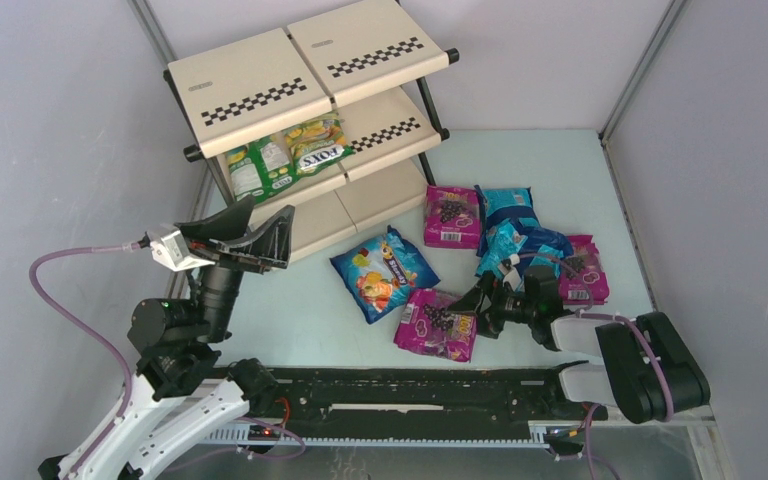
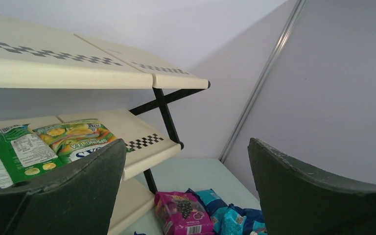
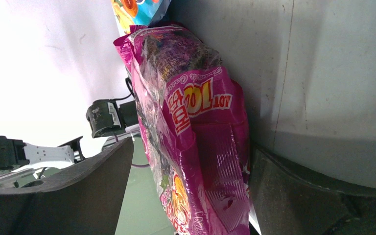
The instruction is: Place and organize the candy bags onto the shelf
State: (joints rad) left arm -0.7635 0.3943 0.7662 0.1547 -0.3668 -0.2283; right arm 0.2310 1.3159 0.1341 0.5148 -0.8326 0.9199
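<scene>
The shelf (image 1: 260,85) stands at the back left, and two green-yellow candy bags (image 1: 282,157) lie on its middle tier, also visible in the left wrist view (image 2: 54,142). Loose on the table lie a blue bag with orange fruit art (image 1: 384,272), a magenta bag (image 1: 451,215), teal-blue bags (image 1: 512,230) and another magenta one (image 1: 585,272). My right gripper (image 1: 476,305) is open and straddles the right edge of the nearest magenta bag (image 1: 438,322). In the right wrist view this bag (image 3: 196,127) rests against one finger, with a gap to the other. My left gripper (image 1: 268,215) hangs open and empty beside the shelf's lower tiers.
Grey walls enclose the table on three sides. A black rail (image 1: 410,385) runs along the near edge between the arm bases. The shelf's black frame (image 2: 164,110) crosses at its right end. Cables (image 1: 60,300) loop off the left arm.
</scene>
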